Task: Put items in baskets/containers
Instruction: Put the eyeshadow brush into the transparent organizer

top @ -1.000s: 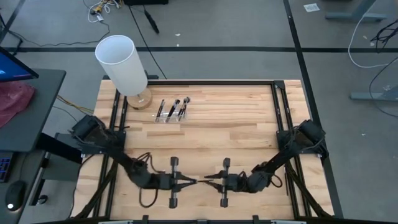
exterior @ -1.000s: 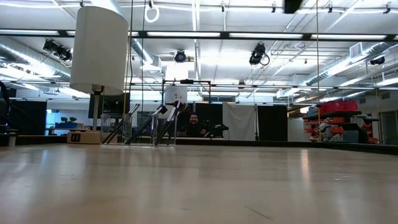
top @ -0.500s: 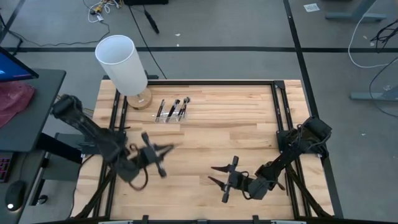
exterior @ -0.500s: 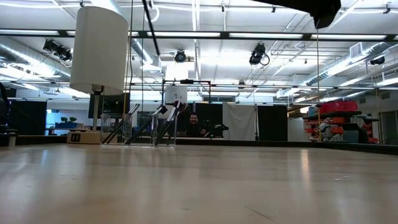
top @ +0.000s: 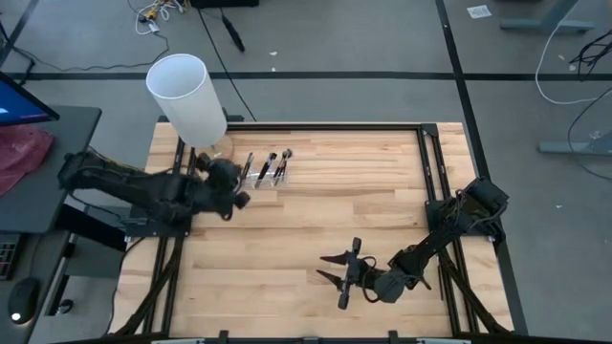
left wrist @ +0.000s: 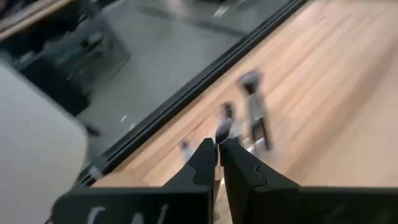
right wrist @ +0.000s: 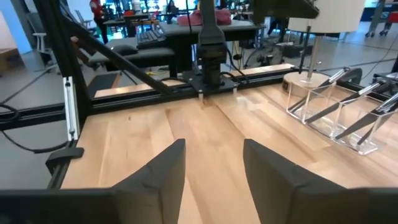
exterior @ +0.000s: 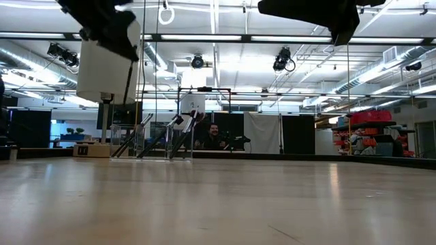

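Three dark makeup brushes (top: 268,164) lean upright in a clear low holder (top: 262,180) at the far left, next to a white cylinder on a round wooden base (top: 187,94). My left gripper (top: 241,183) is shut and hovers just left of the holder. In the left wrist view a thin dark brush (left wrist: 221,129) shows beyond the tips of my left gripper (left wrist: 217,144). My right gripper (top: 328,268) stands open above the near middle of the table. In the right wrist view nothing is between the fingers of my right gripper (right wrist: 214,158). My left gripper holds nothing between its two fingertips (left wrist: 205,155). The fingers slant down from the table's left toward the holder. The picture is blurred.
The white cylinder (exterior: 107,54) rises close behind my left arm. Black frame rails (top: 435,191) run along the table's left, right and far sides. Bare wood (top: 354,191) lies between the holder and the right arm. The room beyond the table holds desks and stands.
A second ago the two grippers met tip to tip at the near middle. My right gripper has opened and stayed there. My left gripper, still shut, has swung toward the far left, over to the holder, tipping from steeply down to a shallow slant.
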